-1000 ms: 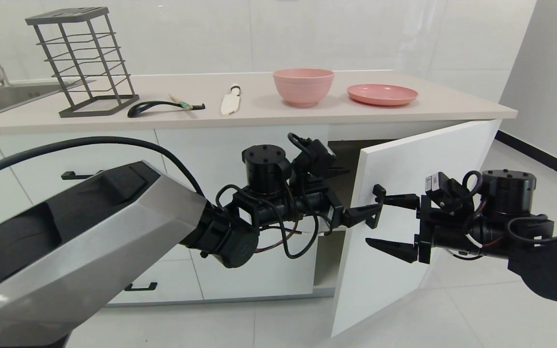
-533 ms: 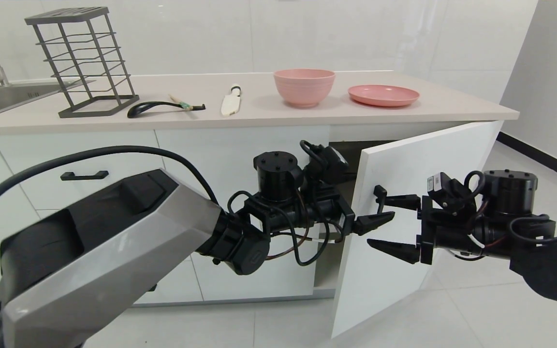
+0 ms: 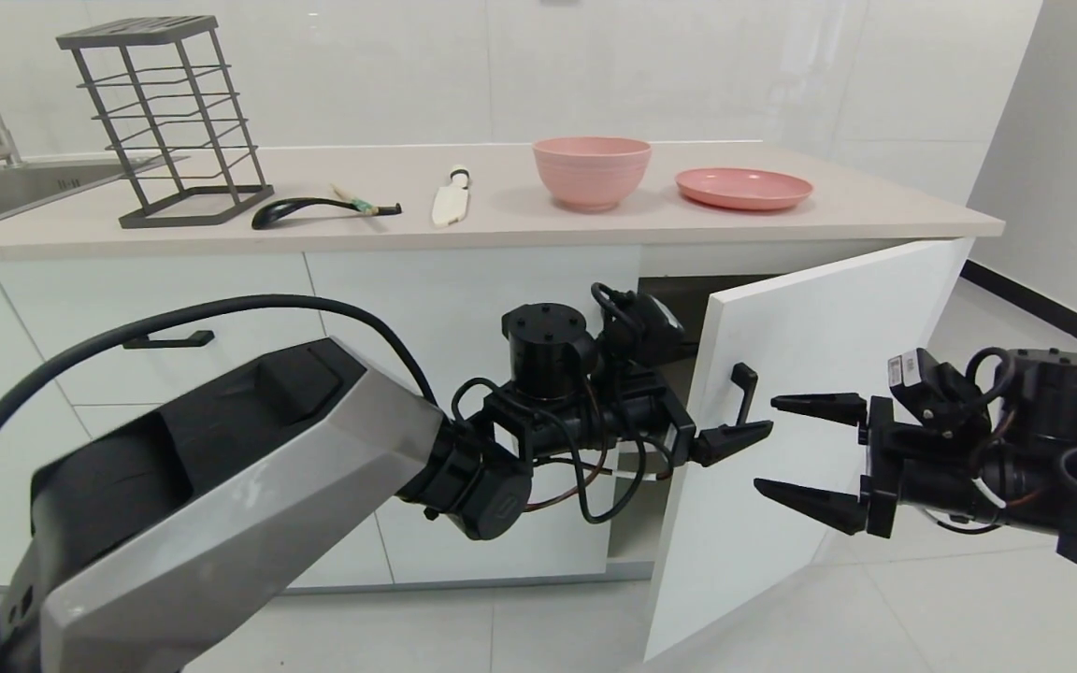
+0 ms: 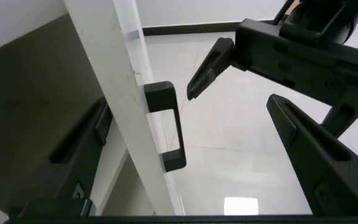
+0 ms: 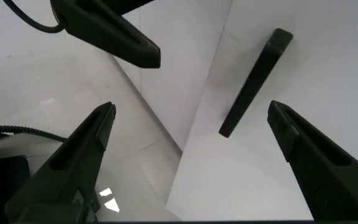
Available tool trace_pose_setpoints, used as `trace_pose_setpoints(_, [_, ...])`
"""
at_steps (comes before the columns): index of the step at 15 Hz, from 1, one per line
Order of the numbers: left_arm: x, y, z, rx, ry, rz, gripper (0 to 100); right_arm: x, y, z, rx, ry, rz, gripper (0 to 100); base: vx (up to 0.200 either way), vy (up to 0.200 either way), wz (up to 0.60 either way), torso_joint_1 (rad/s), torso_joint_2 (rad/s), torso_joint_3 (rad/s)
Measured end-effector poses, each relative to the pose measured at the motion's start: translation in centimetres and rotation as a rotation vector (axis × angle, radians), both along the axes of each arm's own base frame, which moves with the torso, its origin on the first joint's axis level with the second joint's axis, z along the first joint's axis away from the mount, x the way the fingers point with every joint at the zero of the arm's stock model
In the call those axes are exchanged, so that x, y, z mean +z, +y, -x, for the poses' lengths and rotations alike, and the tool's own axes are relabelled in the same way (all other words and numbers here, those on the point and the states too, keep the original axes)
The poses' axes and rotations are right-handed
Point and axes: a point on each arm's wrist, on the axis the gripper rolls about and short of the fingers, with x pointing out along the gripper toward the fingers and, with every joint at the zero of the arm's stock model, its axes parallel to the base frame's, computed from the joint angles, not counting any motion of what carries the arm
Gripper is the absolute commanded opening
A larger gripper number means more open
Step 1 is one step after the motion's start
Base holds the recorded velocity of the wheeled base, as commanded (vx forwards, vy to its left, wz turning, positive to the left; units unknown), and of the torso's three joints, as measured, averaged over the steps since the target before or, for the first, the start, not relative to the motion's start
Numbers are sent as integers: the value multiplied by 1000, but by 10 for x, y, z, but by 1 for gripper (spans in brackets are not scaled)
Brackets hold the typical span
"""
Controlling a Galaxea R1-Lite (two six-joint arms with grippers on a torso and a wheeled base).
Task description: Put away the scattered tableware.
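**Arms.** The left arm runs across from the robot's left, low in front of the cupboards. Its forearm is level and the wrist points at the free edge of the cupboard door point(image 3: 810, 365). The left pincer point(image 3: 735, 436) is released and grasps nothing. The left wrist view shows the door edge passing between its fingers. One finger is on the inner side of the door. The other is on the outer side, apart from the black door handle point(image 4: 173, 127).

The right arm comes in from the robot's right at about the same height, and its wrist points back toward the left arm. The right pincer point(image 3: 768, 444) is also released. Its fingers are spread wide, one above the other, and hold nothing. They face the outer side of the door just beside the handle without touching it. The tips of the two pincers are near each other but apart.

**Door.** The door is partly open, swung outward with its hinge on the robot's right.

**Tableware.** All of it lies on the table point(image 3: 501, 220) above the cupboards:
- A pink bowl point(image 3: 592, 170) stands upright.
- A pink plate point(image 3: 744, 187) is to its right, not touching it.
- A white utensil point(image 3: 450, 196) lies left of the bowl.
- A black spoon point(image 3: 314, 207) lies farther left, with a pale stick point(image 3: 351, 198) across its handle.

**Other.** A wire rack point(image 3: 169, 121) stands left of the spoon, beside the sink point(image 3: 6, 187).
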Motion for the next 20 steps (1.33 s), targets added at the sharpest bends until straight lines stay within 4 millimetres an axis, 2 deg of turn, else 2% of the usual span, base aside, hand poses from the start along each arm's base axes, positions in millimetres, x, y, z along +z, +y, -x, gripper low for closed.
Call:
trace_pose_setpoints(2, [0,-7,0,-12,-6,7,100,2,-12,9,-46,0,5,100,0,0,0,0,0,0])
trace_pose_setpoints(4, [-2,-14,4,-27,-7,9,100,13,-20,16,-80,-46,5,100,0,0,0,0,0,0])
trace_pose_setpoints(7, [-4,-24,14,-52,-3,10,100,53,-42,27,-228,-202,5,100,0,0,0,0,0,0])
trace_pose_setpoints(9, [-5,-33,27,-88,-5,15,100,102,-70,45,-414,-362,-27,100,0,0,0,0,0,0])
trace_pose_setpoints(11, [-5,-54,58,-160,9,36,100,169,-91,81,-571,-543,-118,100,0,0,0,0,0,0])
trace_pose_setpoints(13, [-9,-86,120,-310,69,45,100,239,-85,128,-600,-783,-181,100,0,0,0,0,0,0])
trace_pose_setpoints(14, [-13,-99,149,-367,130,50,100,264,-76,151,-587,-902,-183,100,0,0,0,0,0,0])
trace_pose_setpoints(15, [-13,-104,159,-353,174,76,100,280,-67,172,-567,-1023,-167,100,0,0,0,0,0,0])
trace_pose_setpoints(17, [-6,-103,157,-325,170,144,100,290,-58,192,-542,-1107,-145,100,0,0,0,0,0,0])
trace_pose_setpoints(20, [14,-82,123,-222,142,215,100,285,-49,205,-465,-1113,-95,100,0,0,0,0,0,0])
